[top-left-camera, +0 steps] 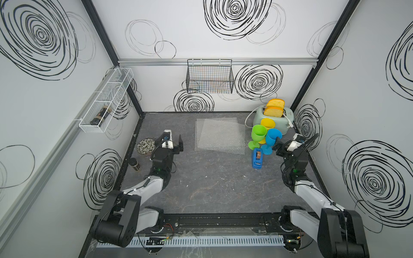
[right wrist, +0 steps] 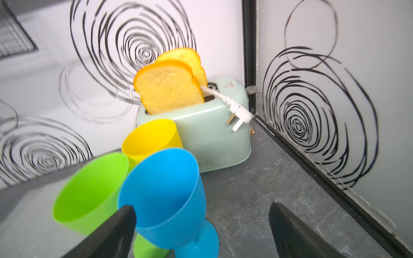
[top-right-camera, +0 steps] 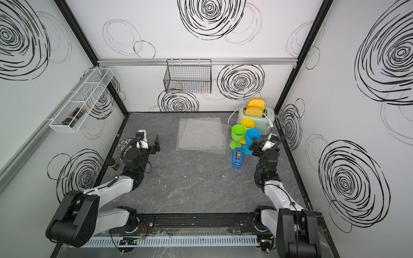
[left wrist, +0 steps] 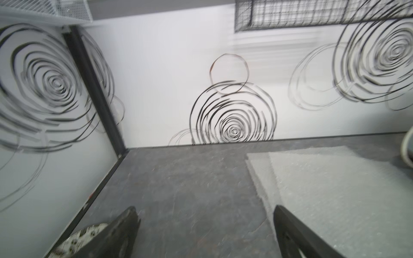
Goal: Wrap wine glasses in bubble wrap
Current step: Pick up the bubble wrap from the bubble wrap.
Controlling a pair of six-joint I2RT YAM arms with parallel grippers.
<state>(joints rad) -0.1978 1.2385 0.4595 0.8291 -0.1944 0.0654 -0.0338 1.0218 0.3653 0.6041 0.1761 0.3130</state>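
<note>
Three wine glasses stand upright and close together at the right of the table: lime green [top-left-camera: 258, 133], blue [top-left-camera: 274, 136] and yellow [top-left-camera: 267, 123]. Two overlapping sheets of bubble wrap [top-left-camera: 220, 136] lie flat at the back middle, also in the left wrist view [left wrist: 335, 189]. My right gripper [top-left-camera: 290, 144] is open beside the blue glass [right wrist: 165, 189], whose bowl and foot sit partly between the jaws near one finger [right wrist: 116, 232]. Nothing is gripped. My left gripper [top-left-camera: 171, 143] hangs open over bare table [left wrist: 205, 208], left of the bubble wrap.
A mint toaster [top-left-camera: 257, 117] with bread and a loose plug stands in the back right corner behind the glasses. A blue tape dispenser [top-left-camera: 257, 158] lies in front of them. A patterned dish [top-left-camera: 145, 146] and a dark jar [top-left-camera: 135, 164] sit by the left wall.
</note>
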